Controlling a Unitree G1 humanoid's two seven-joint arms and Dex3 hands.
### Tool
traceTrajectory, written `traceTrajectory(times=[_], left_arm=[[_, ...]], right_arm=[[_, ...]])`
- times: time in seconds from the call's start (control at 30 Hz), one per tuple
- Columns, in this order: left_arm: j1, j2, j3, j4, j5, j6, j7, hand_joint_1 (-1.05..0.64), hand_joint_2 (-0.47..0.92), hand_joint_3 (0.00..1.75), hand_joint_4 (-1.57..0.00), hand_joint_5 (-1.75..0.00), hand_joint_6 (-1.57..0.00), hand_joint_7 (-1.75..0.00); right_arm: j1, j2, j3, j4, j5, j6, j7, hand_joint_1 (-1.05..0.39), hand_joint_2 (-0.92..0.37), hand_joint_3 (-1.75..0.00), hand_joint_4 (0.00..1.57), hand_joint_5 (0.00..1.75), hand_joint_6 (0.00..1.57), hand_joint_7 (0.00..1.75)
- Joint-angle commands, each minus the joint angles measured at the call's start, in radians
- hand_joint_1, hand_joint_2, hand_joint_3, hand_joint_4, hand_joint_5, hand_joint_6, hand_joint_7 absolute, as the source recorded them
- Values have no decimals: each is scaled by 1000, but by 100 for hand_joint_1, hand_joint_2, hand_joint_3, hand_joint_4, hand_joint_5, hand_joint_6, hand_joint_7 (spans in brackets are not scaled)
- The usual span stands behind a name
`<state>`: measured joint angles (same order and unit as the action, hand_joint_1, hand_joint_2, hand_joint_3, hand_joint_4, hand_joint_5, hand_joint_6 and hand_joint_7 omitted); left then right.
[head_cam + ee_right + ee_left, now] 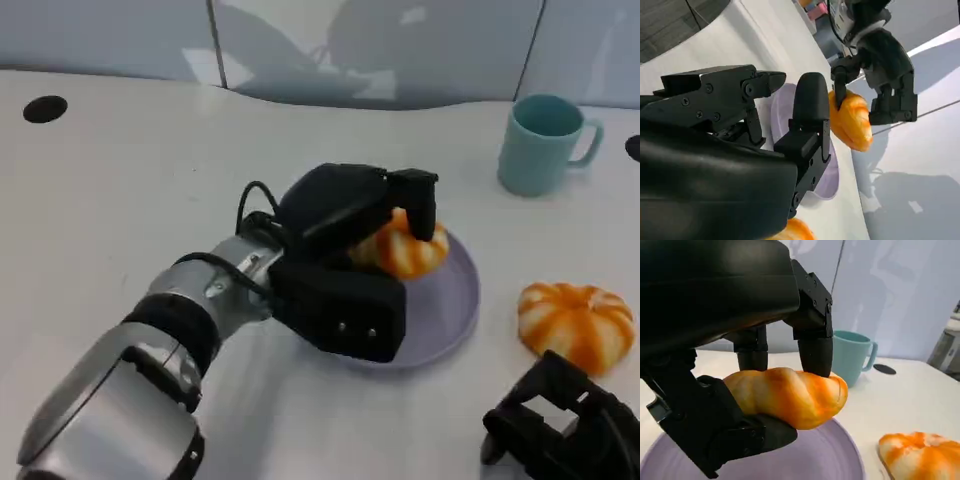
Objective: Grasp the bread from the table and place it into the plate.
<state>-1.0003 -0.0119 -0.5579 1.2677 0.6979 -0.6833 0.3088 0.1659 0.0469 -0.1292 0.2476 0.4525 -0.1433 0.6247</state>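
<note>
My left hand [345, 250] grips an orange-and-white striped bread [408, 252] over the lavender plate [452, 300]. In the left wrist view the fingers press on the bread [790, 395] from above and the thumb holds it from below, a little above the plate [830, 455]. A second striped bread [577, 322] lies on the table to the right of the plate. My right hand [570, 428] rests near the table's front right, fingers apart and holding nothing. The right wrist view shows the left hand [882, 60] holding the bread [854, 122] over the plate [832, 167].
A teal mug [540, 143] stands at the back right, beyond the plate. Round black holes sit in the white tabletop at the far left [45, 108] and the right edge. A grey partition wall runs along the back.
</note>
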Motion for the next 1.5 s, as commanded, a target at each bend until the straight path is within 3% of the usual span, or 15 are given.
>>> traceTrajectory(times=[0.03,0.17,0.27,0.33,0.4,0.53,0.57,0.67,0.73,0.83,1.03,1.33,1.5], left_arm=[[-25,-10,3,15,-8,22,-32,-26,51,120,-94,-175,-76,-175],[-32,-13,17,19,-28,53,-100,-24,51,123,-89,-175,-73,-175],[-31,-13,35,18,-52,55,-155,-22,55,105,-75,-166,-74,-132],[-29,-12,39,19,-59,58,-182,-24,71,69,-64,-130,-73,-81],[-31,-11,37,18,-58,67,-198,-26,82,43,-59,-106,-73,-43],[-44,-8,6,15,-23,121,-211,-31,88,22,-51,-86,-68,-18],[-48,-6,-4,14,-15,138,-220,-40,90,15,-35,-65,-57,-10],[-56,-2,-20,9,-1,169,-240,-46,92,10,-26,-50,-51,-4],[-61,4,-34,5,13,185,-248,-59,92,11,-11,-41,-37,-1],[-63,13,-61,3,42,202,-220,-71,92,17,-1,-33,-30,0],[-55,32,-64,3,48,192,-197,-79,92,24,0,-17,-23,0],[-23,52,23,-8,-53,134,-247,-84,92,25,-1,-18,-21,-1],[106,78,305,-67,-437,31,-594,-77,92,24,-8,-23,-23,-2]], right_arm=[[13,-10,3,-28,-9,-3,-13,-66,-92,-11,76,159,67,138],[20,-7,6,-42,-3,8,-19,-67,-92,-11,75,158,67,138],[23,-8,8,-42,-1,3,-14,-66,-92,-11,75,158,67,138],[23,-7,8,-43,-2,1,-14,-67,-92,-11,75,158,67,138],[23,-7,9,-42,-4,0,-16,-67,-92,-11,75,158,67,139],[23,-7,8,-42,-2,0,-15,-66,-92,-12,75,158,66,139],[21,-7,8,-39,0,0,-12,-66,-92,-12,75,158,66,139],[21,-7,8,-37,1,-1,-9,-66,-92,-12,75,157,66,139],[21,-7,8,-38,-1,-3,-11,-66,-92,-12,75,158,66,139],[23,-6,7,-40,-2,-4,-14,-66,-92,-12,75,157,66,139],[21,-10,5,-35,-3,-3,-14,-66,-92,-12,75,158,65,140],[7,-8,-8,-8,16,-7,17,-64,-92,-11,75,157,66,139],[10,-7,-9,-15,-3,-17,-5,-66,-92,-10,74,157,66,139]])
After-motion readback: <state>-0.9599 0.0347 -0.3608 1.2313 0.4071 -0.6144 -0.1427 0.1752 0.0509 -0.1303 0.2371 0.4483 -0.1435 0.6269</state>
